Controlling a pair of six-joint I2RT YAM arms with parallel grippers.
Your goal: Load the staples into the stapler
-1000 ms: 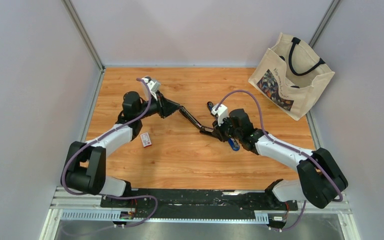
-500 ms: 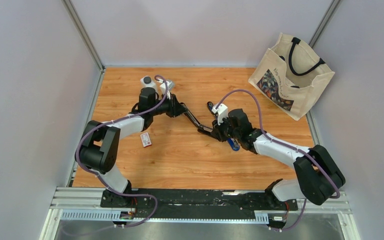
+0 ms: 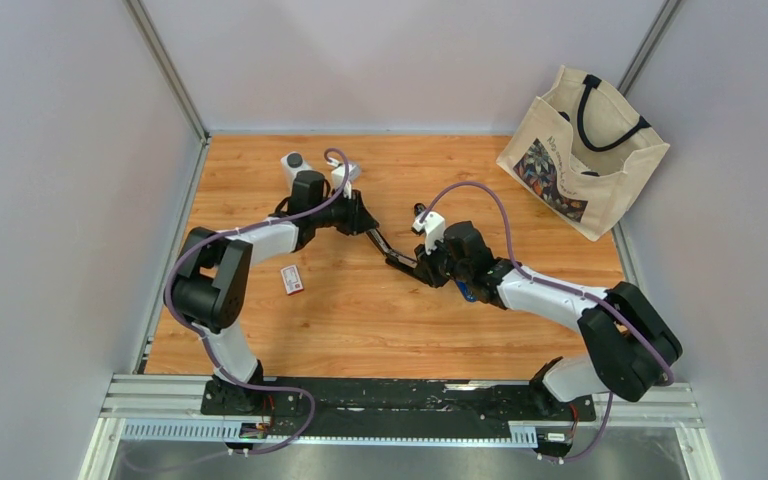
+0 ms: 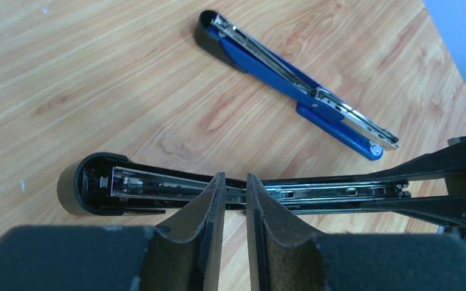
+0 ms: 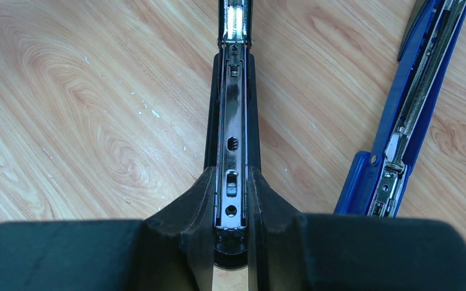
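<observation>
A black stapler (image 3: pixel 388 247) is folded open and spans the gap between my two grippers. Its sprung cover and metal rail (image 4: pixel 158 182) show in the left wrist view. My left gripper (image 3: pixel 368 226) (image 4: pixel 235 182) is shut to a narrow slit, tips against the middle of that rail; whether they pinch it does not show. My right gripper (image 3: pixel 422 264) (image 5: pixel 230 176) is shut on the stapler's (image 5: pixel 233 109) other end, pads on both sides. The staples (image 3: pixel 291 279), a small white-and-red box, lie on the table left of both grippers.
A blue stapler (image 3: pixel 467 290) (image 4: pixel 279 76) (image 5: pixel 412 91) lies open on the wood beside my right gripper. A small white object (image 3: pixel 293 162) sits behind the left arm. A canvas tote bag (image 3: pixel 582 150) stands at the back right corner.
The left arm's elbow has swung forward and its gripper has moved right along the black stapler. The right gripper has shifted slightly left with its end of the stapler.
</observation>
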